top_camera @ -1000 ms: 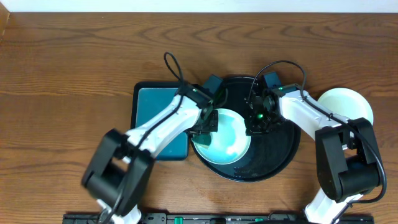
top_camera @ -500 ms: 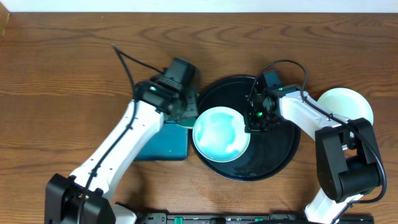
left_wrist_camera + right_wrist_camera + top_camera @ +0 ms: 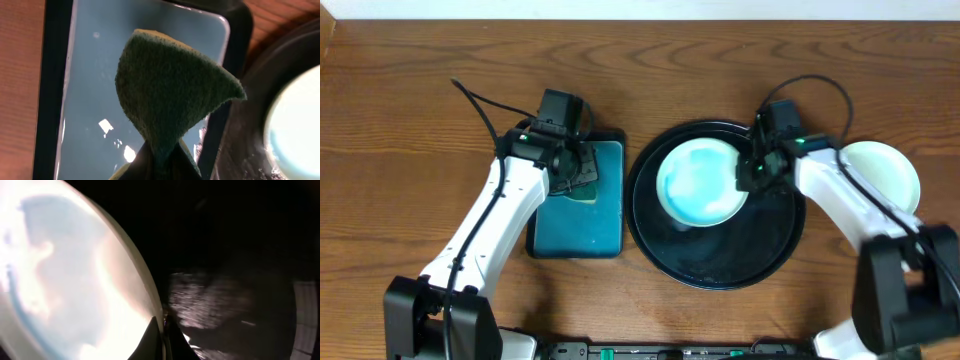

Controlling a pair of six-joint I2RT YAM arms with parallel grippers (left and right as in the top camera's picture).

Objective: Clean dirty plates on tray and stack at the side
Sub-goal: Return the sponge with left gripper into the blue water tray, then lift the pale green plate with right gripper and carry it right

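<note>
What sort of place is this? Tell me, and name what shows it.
Probably a robot test bench staged for dishwashing, not a real kitchen: two robot arms at a wood table, a plate over a black tray, and a sponge over a teal tray.

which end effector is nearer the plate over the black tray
Right. The right end effector pinches the plate at its rim; the left end effector is over the teal tray, holding a sponge.

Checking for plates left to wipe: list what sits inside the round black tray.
One pale mint plate is held up over the black tray, with the right gripper pinching its rim. The bare tray floor around it shows glistening smears. Whatever lies under the plate is hidden.
</note>
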